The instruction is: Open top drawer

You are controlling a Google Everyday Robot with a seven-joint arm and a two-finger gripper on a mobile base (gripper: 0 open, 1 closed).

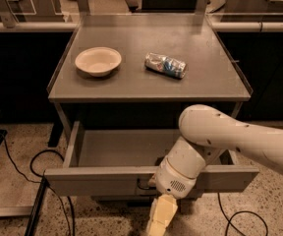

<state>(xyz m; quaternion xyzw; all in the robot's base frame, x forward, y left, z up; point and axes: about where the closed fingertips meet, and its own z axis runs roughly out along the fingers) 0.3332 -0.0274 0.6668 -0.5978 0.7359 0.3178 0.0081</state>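
Note:
The top drawer (107,180) is a wide grey metal drawer under the tabletop. It stands pulled out towards me and its inside looks empty. Its small dark loop handle (143,184) shows at the centre front, partly hidden by my white wrist. My gripper (161,216), pale yellow, hangs just below the drawer front, a little below and right of the handle. My white arm (240,139) reaches in from the right across the drawer's right half. A lower drawer's front edge shows beneath the top drawer.
On the grey tabletop (131,90) sit a beige bowl (98,61) at left and a crushed can (165,65) at centre right. Black cables (28,161) lie on the speckled floor at left and lower right. A railing crosses behind the table.

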